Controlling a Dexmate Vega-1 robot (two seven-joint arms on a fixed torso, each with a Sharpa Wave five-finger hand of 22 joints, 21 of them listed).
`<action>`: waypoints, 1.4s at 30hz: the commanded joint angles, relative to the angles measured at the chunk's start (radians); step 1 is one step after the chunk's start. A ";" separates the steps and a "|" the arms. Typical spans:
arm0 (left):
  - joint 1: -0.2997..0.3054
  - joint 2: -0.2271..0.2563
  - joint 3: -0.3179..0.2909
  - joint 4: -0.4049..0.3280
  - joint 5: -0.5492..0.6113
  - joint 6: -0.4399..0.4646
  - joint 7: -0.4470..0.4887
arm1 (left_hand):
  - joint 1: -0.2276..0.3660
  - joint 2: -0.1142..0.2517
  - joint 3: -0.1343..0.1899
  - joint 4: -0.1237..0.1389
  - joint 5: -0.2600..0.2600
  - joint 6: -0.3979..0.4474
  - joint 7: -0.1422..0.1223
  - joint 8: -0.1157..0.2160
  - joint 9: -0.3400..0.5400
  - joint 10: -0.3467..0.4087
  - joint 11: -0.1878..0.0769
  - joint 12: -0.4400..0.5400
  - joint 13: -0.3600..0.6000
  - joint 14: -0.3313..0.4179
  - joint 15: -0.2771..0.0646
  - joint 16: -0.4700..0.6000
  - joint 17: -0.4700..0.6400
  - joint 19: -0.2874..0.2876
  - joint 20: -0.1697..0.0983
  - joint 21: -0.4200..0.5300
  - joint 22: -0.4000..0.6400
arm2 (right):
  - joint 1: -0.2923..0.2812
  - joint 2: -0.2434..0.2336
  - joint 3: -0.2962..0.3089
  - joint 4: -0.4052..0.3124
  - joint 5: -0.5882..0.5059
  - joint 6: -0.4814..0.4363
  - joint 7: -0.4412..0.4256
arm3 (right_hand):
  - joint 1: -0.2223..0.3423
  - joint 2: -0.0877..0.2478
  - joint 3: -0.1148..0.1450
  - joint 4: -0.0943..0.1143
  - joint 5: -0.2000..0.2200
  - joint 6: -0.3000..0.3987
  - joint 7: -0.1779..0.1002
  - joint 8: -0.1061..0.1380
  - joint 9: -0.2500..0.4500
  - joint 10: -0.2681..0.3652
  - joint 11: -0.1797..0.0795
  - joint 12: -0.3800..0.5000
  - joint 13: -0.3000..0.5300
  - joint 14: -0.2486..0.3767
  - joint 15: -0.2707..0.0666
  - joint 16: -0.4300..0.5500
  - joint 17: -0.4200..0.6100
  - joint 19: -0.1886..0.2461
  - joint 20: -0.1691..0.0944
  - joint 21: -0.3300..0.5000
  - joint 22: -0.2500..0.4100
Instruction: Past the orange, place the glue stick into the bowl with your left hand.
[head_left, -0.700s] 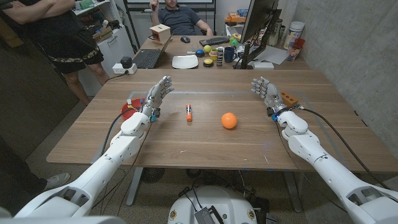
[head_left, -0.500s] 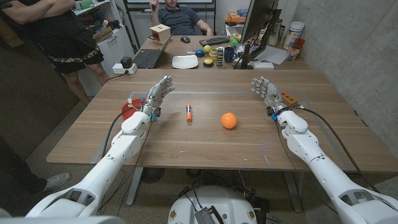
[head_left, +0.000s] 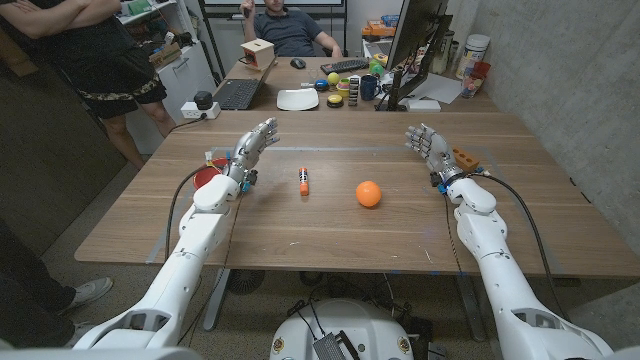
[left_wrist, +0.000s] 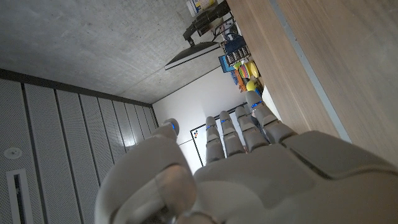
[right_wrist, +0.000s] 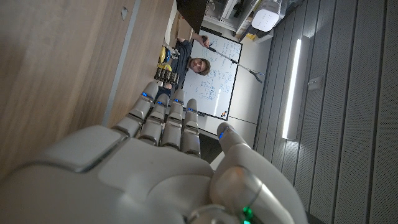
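A wooden table (head_left: 330, 225) stands in an office, with a cluttered desk (head_left: 330, 85) and two people behind it. The glue stick (head_left: 303, 180) lies left of the orange (head_left: 369, 193). A red bowl (head_left: 206, 178) sits beside the left hand (head_left: 252, 148), raised with fingers spread, empty. The right hand (head_left: 427, 146) is likewise.

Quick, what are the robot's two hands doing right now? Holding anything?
Left hand: open, holding nothing, fingers apart above the wooden table.
Right hand: open, holding nothing.

Concrete wall (head_left: 560, 60), wooden table (head_left: 330, 225), cluttered desk (head_left: 300, 85) behind, perhaps a whiteboard (right_wrist: 217, 78).
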 joint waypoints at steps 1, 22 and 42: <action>0.005 -0.036 -0.056 -0.066 0.245 0.021 -0.019 | 0.013 -0.024 0.001 -0.019 0.010 -0.005 -0.010 0.004 0.001 0.001 -0.012 0.004 0.001 0.004 -0.045 0.000 0.001 0.011 -0.005 -0.001 0.002 | 0.023 0.128 0.150 0.006 -0.144 -0.009 0.113 | 0.002 -0.001 0.002 0.004 0.004 0.007 0.001 0.007 0.005 0.007 0.002 0.003 0.005 0.009 0.000 0.007 0.002 0.008 -0.001 0.004 0.005; 0.004 -0.006 -0.011 -0.216 0.588 0.078 0.006 | 0.080 -0.115 -0.018 -0.096 0.012 -0.045 -0.036 0.009 0.005 -0.032 -0.068 -0.002 0.001 -0.007 -0.078 -0.003 0.000 0.011 -0.020 -0.012 0.003 | 0.054 0.195 0.253 0.034 -0.208 0.031 0.185 | -0.013 -0.007 -0.009 0.014 0.002 0.006 0.003 0.006 0.005 0.008 0.004 0.003 0.005 0.008 0.001 0.008 0.005 0.008 0.000 0.001 0.005; 0.030 -0.061 0.076 -0.370 0.887 0.296 0.102 | 0.098 -0.181 -0.055 -0.131 0.021 -0.071 -0.035 0.015 0.007 -0.042 -0.072 0.005 0.003 0.010 -0.067 0.010 0.005 0.037 0.086 -0.017 0.002 | 0.082 0.202 0.279 0.066 -0.218 0.067 0.217 | -0.028 -0.014 -0.019 0.024 0.002 0.007 0.004 0.007 0.005 0.008 0.002 0.004 0.005 0.010 0.001 0.009 0.005 0.009 0.000 -0.002 0.005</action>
